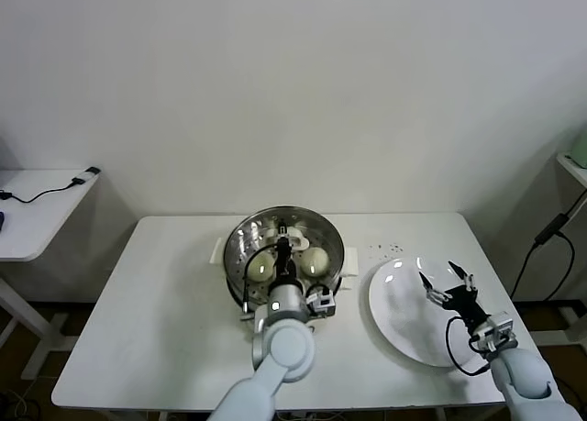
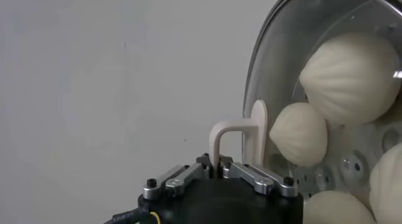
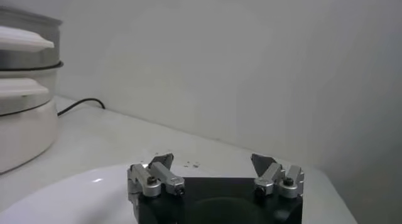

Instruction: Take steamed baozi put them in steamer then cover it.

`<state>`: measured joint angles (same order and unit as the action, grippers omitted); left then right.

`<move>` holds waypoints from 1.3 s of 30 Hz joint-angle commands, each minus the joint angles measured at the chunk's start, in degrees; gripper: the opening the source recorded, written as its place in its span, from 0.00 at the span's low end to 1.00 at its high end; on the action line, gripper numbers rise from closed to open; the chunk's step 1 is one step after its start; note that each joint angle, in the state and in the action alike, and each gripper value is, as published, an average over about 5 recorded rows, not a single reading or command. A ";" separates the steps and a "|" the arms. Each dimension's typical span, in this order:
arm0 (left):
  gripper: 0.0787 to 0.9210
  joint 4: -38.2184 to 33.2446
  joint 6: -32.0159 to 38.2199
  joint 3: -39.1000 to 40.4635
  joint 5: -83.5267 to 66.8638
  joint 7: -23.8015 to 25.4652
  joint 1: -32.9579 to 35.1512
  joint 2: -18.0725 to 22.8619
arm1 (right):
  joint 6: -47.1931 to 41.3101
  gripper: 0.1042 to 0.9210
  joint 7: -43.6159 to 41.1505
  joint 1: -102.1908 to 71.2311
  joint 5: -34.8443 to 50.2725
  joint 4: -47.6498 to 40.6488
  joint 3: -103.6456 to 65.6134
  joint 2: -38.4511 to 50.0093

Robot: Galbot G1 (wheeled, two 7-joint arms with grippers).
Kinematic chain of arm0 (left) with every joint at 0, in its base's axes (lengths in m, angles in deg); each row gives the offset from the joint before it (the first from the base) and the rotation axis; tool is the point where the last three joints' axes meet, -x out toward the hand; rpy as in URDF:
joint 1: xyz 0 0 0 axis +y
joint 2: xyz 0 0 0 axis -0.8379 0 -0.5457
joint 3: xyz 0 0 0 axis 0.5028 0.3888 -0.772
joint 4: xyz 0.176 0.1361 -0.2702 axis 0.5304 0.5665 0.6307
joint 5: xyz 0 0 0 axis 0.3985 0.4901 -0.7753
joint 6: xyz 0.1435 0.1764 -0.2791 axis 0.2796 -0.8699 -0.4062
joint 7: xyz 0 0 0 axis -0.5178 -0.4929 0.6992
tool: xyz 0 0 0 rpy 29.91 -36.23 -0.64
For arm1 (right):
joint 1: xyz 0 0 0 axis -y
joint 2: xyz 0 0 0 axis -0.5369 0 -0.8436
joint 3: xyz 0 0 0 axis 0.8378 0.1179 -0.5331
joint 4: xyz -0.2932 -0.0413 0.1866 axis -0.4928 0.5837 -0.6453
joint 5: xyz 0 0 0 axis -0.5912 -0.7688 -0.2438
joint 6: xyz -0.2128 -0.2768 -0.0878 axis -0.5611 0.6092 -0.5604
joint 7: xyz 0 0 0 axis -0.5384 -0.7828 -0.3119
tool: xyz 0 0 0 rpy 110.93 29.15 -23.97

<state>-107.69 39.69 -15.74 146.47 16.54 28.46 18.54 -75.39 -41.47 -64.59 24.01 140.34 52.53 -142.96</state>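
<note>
The steamer (image 1: 334,272) stands mid-table on its cream-white base; it also shows in the right wrist view (image 3: 28,62). The glass cover (image 1: 253,235) lies over it. My left gripper (image 1: 285,252) is shut on the cover's cream-white handle (image 2: 233,132), and its own view shows the fingers (image 2: 218,170) clamped on the handle's leg. Steamed baozi (image 1: 263,264) (image 1: 315,260) show through the glass, several in the left wrist view (image 2: 352,78) (image 2: 300,134). My right gripper (image 1: 447,282) (image 3: 213,169) is open and empty, above the white plate (image 1: 404,325).
The white plate (image 3: 81,197) lies at the table's right with nothing on it. Dark crumbs (image 1: 388,249) lie behind it. A side table (image 1: 37,210) with a cable stands at far left. A black cable (image 1: 548,238) hangs at the right.
</note>
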 commanded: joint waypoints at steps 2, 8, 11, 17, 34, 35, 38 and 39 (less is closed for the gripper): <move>0.08 -0.97 -2.00 -0.08 1.06 2.67 0.20 -0.56 | -0.04 0.88 -0.08 -0.03 -0.29 -0.01 -0.11 -0.08; 0.13 -6.11 -1.89 0.60 0.26 3.90 0.83 -3.11 | -0.25 0.88 -0.14 0.10 -0.27 -0.13 -0.31 0.07; 0.24 -9.48 -2.29 1.09 -0.84 4.11 1.60 -4.48 | -0.39 0.88 -0.13 0.20 -0.27 -0.19 -0.34 0.05; 0.46 -16.69 -2.71 1.27 -3.88 3.76 4.29 -7.88 | -2.16 0.88 0.56 0.16 -0.65 0.50 -0.45 0.00; 0.88 -28.11 19.04 -14.04 -44.01 -20.84 22.79 -20.03 | -8.84 0.88 3.66 -0.38 -0.82 4.73 -2.34 -0.42; 0.88 -28.12 21.63 -16.25 -46.97 -22.76 24.35 -19.98 | -8.64 0.88 3.75 -0.64 -0.85 5.17 -2.40 -0.50; 0.88 -28.05 29.31 -24.52 -56.73 -28.89 29.05 -19.04 | -8.11 0.88 3.96 -1.55 -0.91 6.74 -2.59 -0.90; 0.88 -27.94 31.83 -27.65 -60.54 -30.49 30.32 -18.38 | -7.99 0.88 4.02 -1.93 -0.93 7.37 -2.66 -1.11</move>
<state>-131.84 40.01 -24.27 117.24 4.89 44.85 2.21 -82.20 -38.39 -65.26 22.63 144.32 50.47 -143.59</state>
